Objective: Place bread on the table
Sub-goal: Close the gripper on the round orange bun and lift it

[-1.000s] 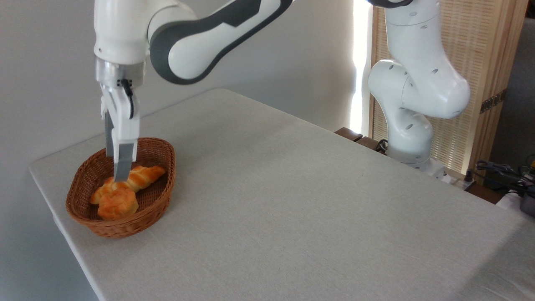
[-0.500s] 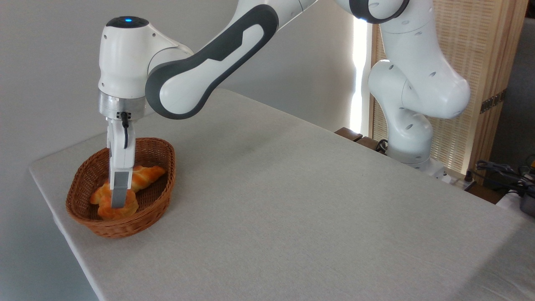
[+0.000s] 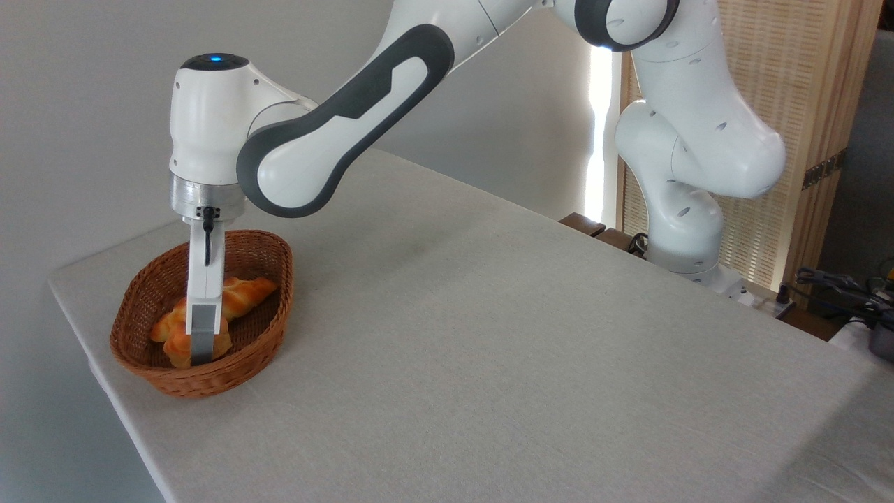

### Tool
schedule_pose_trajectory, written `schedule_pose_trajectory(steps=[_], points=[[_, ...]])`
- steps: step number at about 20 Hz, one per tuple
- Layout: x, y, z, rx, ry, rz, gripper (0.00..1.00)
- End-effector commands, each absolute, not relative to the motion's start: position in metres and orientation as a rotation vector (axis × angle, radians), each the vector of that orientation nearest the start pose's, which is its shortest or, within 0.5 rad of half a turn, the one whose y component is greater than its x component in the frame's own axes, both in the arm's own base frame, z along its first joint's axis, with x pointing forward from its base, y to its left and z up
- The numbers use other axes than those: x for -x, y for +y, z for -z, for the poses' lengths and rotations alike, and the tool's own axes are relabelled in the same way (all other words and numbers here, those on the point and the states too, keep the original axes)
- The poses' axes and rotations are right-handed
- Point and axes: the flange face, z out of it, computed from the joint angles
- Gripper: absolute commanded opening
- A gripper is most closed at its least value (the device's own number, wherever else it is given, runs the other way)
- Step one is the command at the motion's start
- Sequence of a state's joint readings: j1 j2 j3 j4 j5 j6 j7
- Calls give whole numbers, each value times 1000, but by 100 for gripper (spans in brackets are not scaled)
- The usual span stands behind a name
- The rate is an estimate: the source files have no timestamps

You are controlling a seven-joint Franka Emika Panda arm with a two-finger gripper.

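1. The gripper [image 3: 200,356] is seen from the single fixed camera, reached straight down into the wicker basket [image 3: 241,363] near the left corner of the table [image 3: 489,335].
2. Only the near finger is shown edge-on; the far finger is hidden behind it, so how far apart the fingers stand cannot be told from this view.
3. The near finger's grey pad is laid across the front of the bread [image 3: 180,342], whose round orange-golden body is seen on both sides of it. Contact looks likely, but there is no firm clamp yet.
4. The bread is found low inside the basket, toward its front-left part, with the braided roll [image 3: 244,293] lying just behind it and slanting toward the basket's right rim.
5. As to progress, little is judged to be done: the bread is not yet lifted and nothing has been set on the bare tabletop. The step in hand appears to be the grasp itself.
6. What is left, by this judgement, is closing on the bread, raising it clear of the basket rim, carrying it over open tabletop and releasing it there.
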State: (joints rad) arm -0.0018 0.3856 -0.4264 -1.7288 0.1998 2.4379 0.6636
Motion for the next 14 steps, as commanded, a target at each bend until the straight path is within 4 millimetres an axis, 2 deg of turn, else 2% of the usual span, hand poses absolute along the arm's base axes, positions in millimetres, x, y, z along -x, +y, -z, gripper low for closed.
schedule_pose_trajectory(steps=[1, 14], points=[[-633, -256, -410, 2511, 1697, 573, 45], [-633, -255, -416, 2518, 1678, 585, 42]])
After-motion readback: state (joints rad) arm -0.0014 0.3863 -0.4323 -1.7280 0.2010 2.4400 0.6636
